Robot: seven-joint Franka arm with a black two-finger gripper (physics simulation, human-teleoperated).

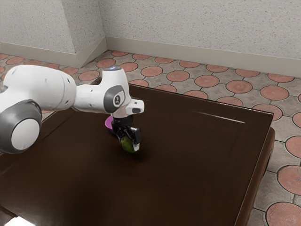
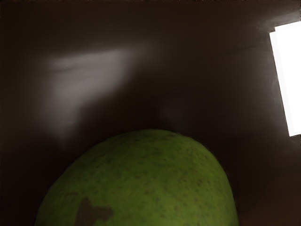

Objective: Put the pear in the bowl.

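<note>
Jaws clamped around the pear [image 1: 127, 144], by the look of it, one side pressed along its flank, the whole grip leaning over! The pear hangs low, close above the table [image 1: 188, 174] or just touching it; that gap can't be called from here. In the wrist view its broad, speckled green end bulges right up beneath the hand. Now outward: the purple bowl [image 1: 109, 123], partly hidden behind the jaws, sits between ten and eleven o'clock from the fruit in the exterior view, close by. So the pear's outside it, and the carry is the job in hand.

Here's the danger! Smooth, rounded skin in a slanted grip: it could roll or squirt free if the hold is off-centre. Go across too low and the pear's underside may clip the rim, shoving the bowl away. Let go short, and it could tumble back onto the table. The white arm [image 1: 47, 89] reaches in from ten o'clock; lift first, then swing over!
</note>
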